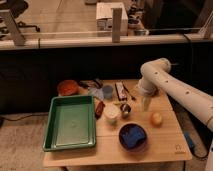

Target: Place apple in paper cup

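Observation:
The apple (157, 118), small, round and yellow-orange, lies on the wooden table (165, 150) near its right edge. The paper cup (111, 114), white and upright, stands at the table's middle, left of the apple. My gripper (146, 104) hangs from the white arm (165, 82) and points down. It is a little above the table, just up and left of the apple and apart from it. It is right of the paper cup.
A dark blue bowl (133, 137) sits at the front, between cup and apple. A green tray (70, 122) fills the left side. An orange bowl (66, 88), a blue cup (107, 92) and a dark packet (120, 90) lie behind the paper cup, and a small dark can (125, 109) stands just right of it.

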